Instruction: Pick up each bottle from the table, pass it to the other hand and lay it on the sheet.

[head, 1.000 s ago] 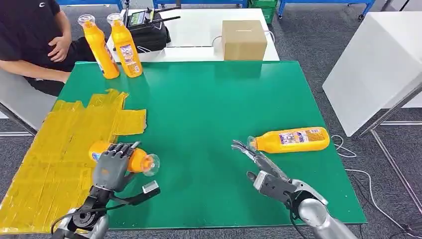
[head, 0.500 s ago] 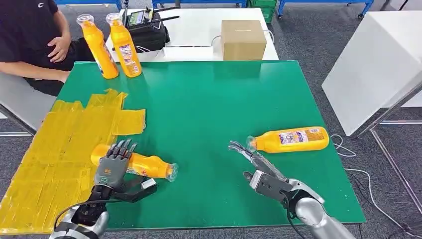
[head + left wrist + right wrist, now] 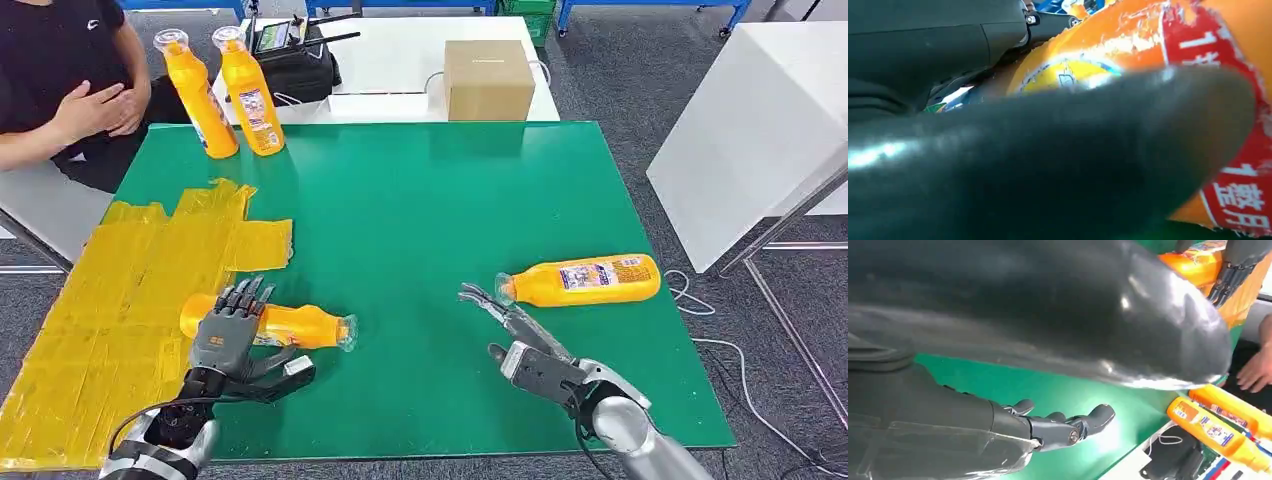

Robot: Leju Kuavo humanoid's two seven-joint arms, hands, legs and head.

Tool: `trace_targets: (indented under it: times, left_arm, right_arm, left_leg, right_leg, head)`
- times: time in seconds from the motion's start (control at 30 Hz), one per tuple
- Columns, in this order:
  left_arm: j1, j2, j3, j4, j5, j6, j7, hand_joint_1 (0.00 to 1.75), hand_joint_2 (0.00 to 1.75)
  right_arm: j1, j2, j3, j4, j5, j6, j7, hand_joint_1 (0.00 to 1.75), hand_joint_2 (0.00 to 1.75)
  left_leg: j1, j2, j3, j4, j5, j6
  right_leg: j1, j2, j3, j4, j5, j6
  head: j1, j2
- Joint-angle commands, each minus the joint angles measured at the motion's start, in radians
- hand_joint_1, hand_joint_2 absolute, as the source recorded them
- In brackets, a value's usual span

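Observation:
An orange bottle (image 3: 290,326) lies on its side, base end on the yellow sheet (image 3: 120,300), cap end over the green table (image 3: 420,200). My left hand (image 3: 226,338) rests over it with fingers straight and spread; its thumb (image 3: 1048,165) lies close against the label (image 3: 1238,150). A second orange bottle (image 3: 585,280) lies on its side at the right of the table. My right hand (image 3: 530,352) is open, fingers (image 3: 1068,427) stretched out, tips just short of that bottle's cap. Two more bottles (image 3: 200,95) (image 3: 252,92) stand upright at the far left corner.
A person sits at the far left, a hand (image 3: 95,105) raised near the upright bottles. Behind the table stand a cardboard box (image 3: 488,78) and a black bag (image 3: 295,62). A white table (image 3: 760,130) is off to the right.
The left hand lowered the bottle from a raised, cap-forward hold onto the sheet's edge, and its fingers straightened. The right hand barely moved. The person's hand lifted.

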Motion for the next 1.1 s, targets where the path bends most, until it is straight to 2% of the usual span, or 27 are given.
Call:
trace_targets:
  times: [0.03, 0.23, 0.33, 0.37, 0.43, 0.47, 0.63, 0.73, 0.77, 1.0, 1.03, 1.07, 1.1]
  left_arm:
    - [-0.037, -0.004, -0.009, 0.075, 0.013, 0.014, 0.021, 0.00, 0.00]
    - [-0.102, -0.015, 0.063, 0.112, 0.076, 0.029, 0.039, 0.00, 0.00]
    - [-0.164, -0.018, 0.148, 0.181, 0.181, 0.156, 0.008, 0.00, 0.00]
    - [-0.177, -0.022, 0.196, 0.179, 0.281, 0.237, -0.055, 0.00, 0.00]
    - [-0.186, -0.025, 0.266, 0.147, 0.375, 0.324, -0.103, 0.00, 0.00]
    - [-0.194, -0.019, 0.297, 0.125, 0.419, 0.324, -0.144, 0.00, 0.00]
    - [-0.205, 0.007, 0.333, 0.068, 0.445, 0.302, -0.167, 0.00, 0.00]
    - [-0.179, -0.011, 0.332, 0.035, 0.447, 0.311, -0.173, 0.00, 0.00]
    - [-0.159, -0.025, 0.332, 0.002, 0.514, 0.306, -0.210, 0.00, 0.00]
    - [-0.151, -0.029, 0.328, -0.007, 0.516, 0.302, -0.211, 0.00, 0.00]
    - [-0.148, -0.032, 0.330, -0.017, 0.542, 0.304, -0.225, 0.00, 0.00]
    - [-0.128, -0.055, 0.339, -0.061, 0.700, 0.273, -0.317, 0.00, 0.00]
    - [-0.113, -0.066, 0.339, -0.093, 0.772, 0.231, -0.348, 0.00, 0.00]
  right_arm:
    - [-0.027, 0.015, 0.010, 0.064, 0.007, 0.001, 0.007, 0.00, 0.00]
    - [-0.023, 0.012, 0.011, 0.063, 0.012, 0.001, 0.008, 0.00, 0.00]
    - [-0.043, 0.017, 0.034, 0.083, 0.015, 0.005, 0.006, 0.00, 0.00]
    - [-0.049, 0.018, 0.045, 0.090, 0.015, 0.004, 0.003, 0.00, 0.00]
    - [-0.054, 0.017, 0.057, 0.098, 0.012, -0.002, -0.007, 0.00, 0.00]
    - [-0.054, 0.015, 0.060, 0.098, 0.010, -0.006, -0.011, 0.00, 0.00]
    - [-0.052, 0.005, 0.064, 0.091, 0.009, -0.011, -0.015, 0.00, 0.00]
    - [-0.042, -0.001, 0.058, 0.084, 0.007, -0.015, -0.018, 0.00, 0.00]
    - [-0.032, -0.002, 0.052, 0.076, 0.008, -0.020, -0.021, 0.00, 0.00]
    - [-0.029, -0.004, 0.051, 0.074, 0.009, -0.021, -0.021, 0.00, 0.00]
    - [-0.028, -0.003, 0.049, 0.073, 0.009, -0.021, -0.021, 0.00, 0.00]
    - [-0.010, -0.007, 0.037, 0.060, 0.018, -0.033, -0.024, 0.00, 0.00]
    - [0.003, -0.012, 0.029, 0.049, 0.024, -0.039, -0.026, 0.00, 0.00]
  left_leg:
    - [0.000, 0.001, 0.002, -0.001, 0.000, 0.000]
    - [0.001, 0.000, 0.002, -0.001, 0.000, -0.001]
    - [0.001, 0.000, 0.001, 0.000, 0.000, -0.001]
    - [0.002, 0.000, 0.002, -0.001, 0.000, -0.001]
    - [0.001, 0.000, 0.000, 0.000, 0.000, -0.001]
    - [0.002, 0.001, 0.001, 0.000, 0.000, -0.001]
    - [0.002, 0.001, 0.001, 0.001, -0.001, -0.001]
    - [0.002, 0.001, 0.001, 0.000, -0.001, -0.001]
    - [0.002, 0.001, 0.002, 0.000, -0.001, -0.001]
    - [0.000, 0.000, 0.001, 0.000, 0.000, 0.000]
    - [0.001, 0.000, 0.002, -0.001, -0.001, 0.000]
    - [0.001, 0.000, 0.003, -0.001, -0.001, -0.001]
    - [0.002, 0.001, 0.005, -0.002, -0.001, -0.001]
  right_leg:
    - [0.000, 0.000, 0.002, -0.001, 0.000, 0.000]
    - [0.001, -0.001, 0.002, -0.001, 0.000, -0.001]
    - [0.002, -0.001, 0.001, -0.001, 0.000, -0.001]
    - [0.002, -0.001, 0.002, -0.001, 0.000, -0.001]
    - [0.002, 0.000, 0.001, -0.001, 0.000, -0.001]
    - [0.002, 0.000, 0.001, -0.001, 0.000, -0.001]
    - [0.003, 0.000, 0.001, 0.000, 0.000, -0.001]
    - [0.002, 0.000, 0.001, 0.000, 0.000, -0.001]
    - [0.002, 0.000, 0.002, -0.001, 0.000, -0.001]
    - [0.000, -0.001, 0.001, 0.000, 0.000, 0.000]
    - [0.001, -0.001, 0.002, -0.001, -0.001, -0.001]
    - [0.001, 0.000, 0.003, -0.002, -0.001, -0.001]
    - [0.002, 0.000, 0.005, -0.003, -0.001, -0.002]
  head:
    - [0.000, 0.000]
    - [0.000, 0.000]
    - [0.000, 0.000]
    - [0.000, 0.000]
    - [0.000, 0.000]
    - [0.000, 0.000]
    - [0.000, 0.000]
    - [0.000, 0.000]
    - [0.000, 0.000]
    - [0.000, 0.000]
    - [0.000, 0.000]
    - [0.000, 0.000]
    - [0.000, 0.000]
